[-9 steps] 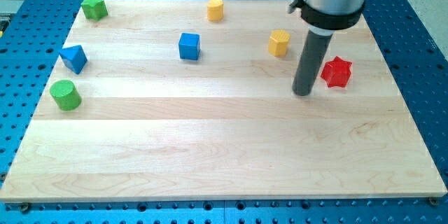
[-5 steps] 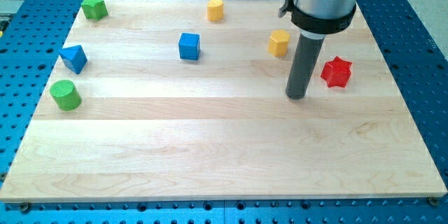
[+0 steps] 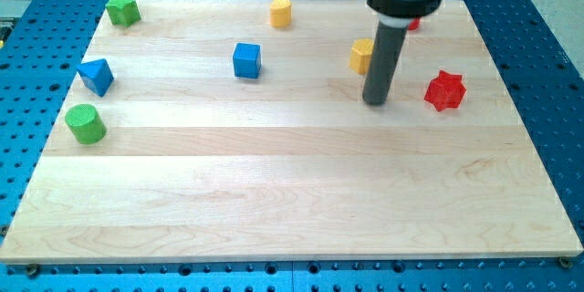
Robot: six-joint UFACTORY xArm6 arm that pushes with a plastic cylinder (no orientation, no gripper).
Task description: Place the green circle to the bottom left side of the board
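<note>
The green circle (image 3: 85, 124), a short green cylinder, stands near the board's left edge, about halfway down. My tip (image 3: 375, 102) rests on the board far to its right, just below a yellow block (image 3: 361, 56) that the rod partly hides. A red star-shaped block (image 3: 445, 90) lies to the right of my tip.
A blue triangular block (image 3: 96, 76) sits just above the green circle. A green star block (image 3: 121, 8) is at the top left. A blue cube (image 3: 246, 59) and a second yellow block (image 3: 280, 10) lie in the upper middle. A small red piece (image 3: 413, 24) shows behind the arm.
My tip has moved left and slightly up, from beside the red star to just under the yellow block. The red star has shifted slightly to the right. The green circle has not moved.
</note>
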